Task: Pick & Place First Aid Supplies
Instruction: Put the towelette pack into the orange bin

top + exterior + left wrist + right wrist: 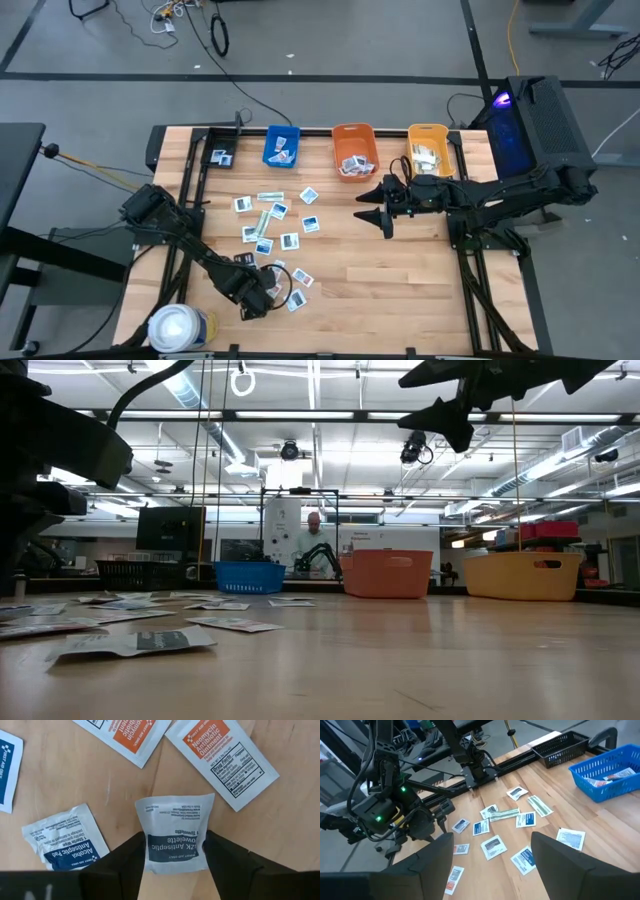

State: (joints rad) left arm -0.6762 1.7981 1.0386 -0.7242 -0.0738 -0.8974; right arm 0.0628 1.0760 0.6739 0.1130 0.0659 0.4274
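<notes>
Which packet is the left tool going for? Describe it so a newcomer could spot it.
On the wooden table, look at the near-left end of the packet scatter, nearest the white-lidded tub. The left tool straddles the antiseptic towelette packet: white with a dark navy band, unlike the orange-printed ointment packets and the alcohol pad beside it.
</notes>
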